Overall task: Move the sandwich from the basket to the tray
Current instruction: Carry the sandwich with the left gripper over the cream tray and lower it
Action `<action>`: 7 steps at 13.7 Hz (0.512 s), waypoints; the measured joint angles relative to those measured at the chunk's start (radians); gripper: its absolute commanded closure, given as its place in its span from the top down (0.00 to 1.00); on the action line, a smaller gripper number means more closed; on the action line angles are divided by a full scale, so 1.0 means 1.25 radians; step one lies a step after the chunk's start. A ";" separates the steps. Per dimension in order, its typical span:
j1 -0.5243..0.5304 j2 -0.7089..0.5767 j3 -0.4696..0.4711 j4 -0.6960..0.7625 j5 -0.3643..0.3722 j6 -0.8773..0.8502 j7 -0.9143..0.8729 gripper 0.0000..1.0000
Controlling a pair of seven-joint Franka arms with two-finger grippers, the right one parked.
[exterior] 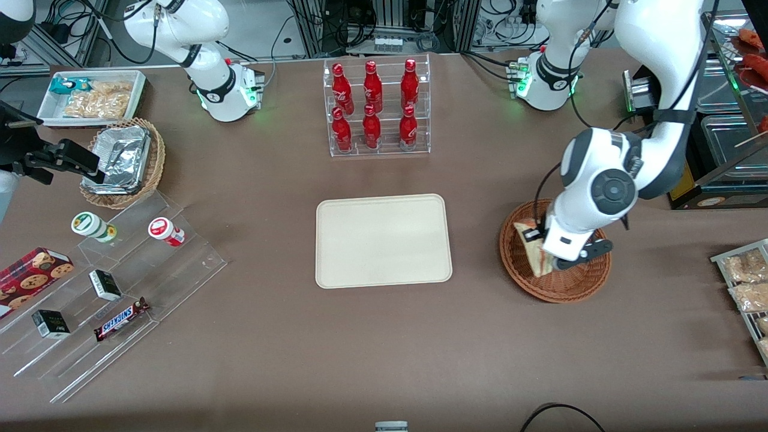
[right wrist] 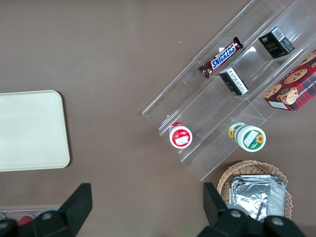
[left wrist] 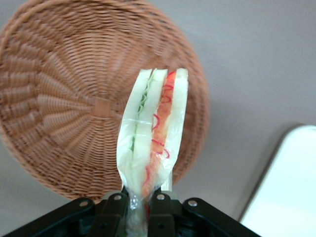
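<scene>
The sandwich (left wrist: 154, 133), a plastic-wrapped wedge of white bread with green and red filling, is held lifted over the reddish-brown wicker basket (left wrist: 64, 103). My left gripper (left wrist: 137, 210) is shut on its wrapped lower end. In the front view the sandwich (exterior: 533, 249) hangs over the basket (exterior: 555, 288) under the gripper (exterior: 555, 255), toward the working arm's end of the table. The cream tray (exterior: 384, 240) lies bare at the table's middle, beside the basket; its corner (left wrist: 286, 192) shows in the left wrist view.
An acrylic rack of red bottles (exterior: 377, 108) stands farther from the front camera than the tray. Acrylic steps with snacks (exterior: 108, 288), a lighter wicker basket with foil containers (exterior: 123, 162) and a white snack bin (exterior: 90, 96) sit toward the parked arm's end. Bagged snacks (exterior: 747, 288) lie near the working arm's edge.
</scene>
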 measured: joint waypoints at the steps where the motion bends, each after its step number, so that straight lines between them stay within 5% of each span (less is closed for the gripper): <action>1: -0.015 0.011 -0.008 0.021 0.000 -0.017 0.002 0.00; 7: -0.128 0.116 -0.014 0.188 0.000 -0.096 -0.004 0.05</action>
